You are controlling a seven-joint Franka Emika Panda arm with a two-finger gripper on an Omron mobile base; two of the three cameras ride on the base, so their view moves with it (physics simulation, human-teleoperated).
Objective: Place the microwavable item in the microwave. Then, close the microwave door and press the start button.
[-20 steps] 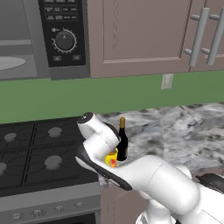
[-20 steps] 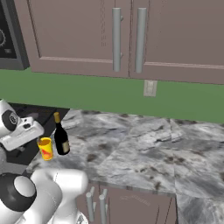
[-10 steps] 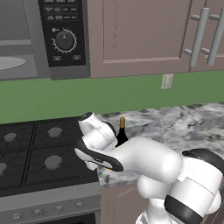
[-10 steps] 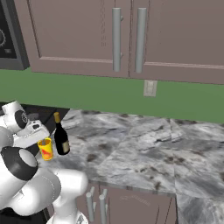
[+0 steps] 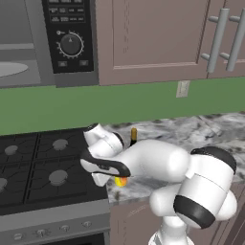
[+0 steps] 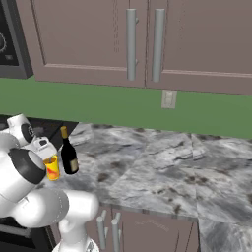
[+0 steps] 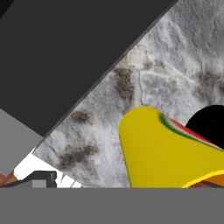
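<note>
The yellow cup (image 6: pixel 51 168) stands on the marbled grey tabletop (image 6: pixel 162 172), close to the tabletop's edge by the black stove (image 5: pixel 33 172). In the right base view it sits just beside the dark bottle (image 6: pixel 68 153), at about 8 o'clock from it; whether the two touch cannot be told. In the left base view a sliver of the cup (image 5: pixel 120 181) peeks out under the white arm, and the bottle's neck (image 5: pixel 133 135) rises behind the arm at about 1 o'clock from that sliver.

The tool (image 6: pixel 45 149) is at the cup's stove side, its white hand bent down toward the rim. From the hand camera the cup (image 7: pixel 162 153) looms large at the lower right, a red and green mark along its side, with the bottle's black round shape (image 7: pixel 212 122) at 3 o'clock from it and the stove's dark slab (image 7: pixel 65 52) across the upper left. The fingertips are hidden in every view — so I cannot tell whether the tool is spread or pressed together, or whether it touches the cup.

The microwave (image 5: pixel 45 43) is mounted up at 11 o'clock from the arm in the left base view, its black control panel with a round dial (image 5: pixel 71 44) facing out and the pale turntable plate (image 5: pixel 9 69) visible inside the open cavity. Brown cabinets (image 6: pixel 147 39) with steel bar handles run along the wall above a green backsplash.
</note>
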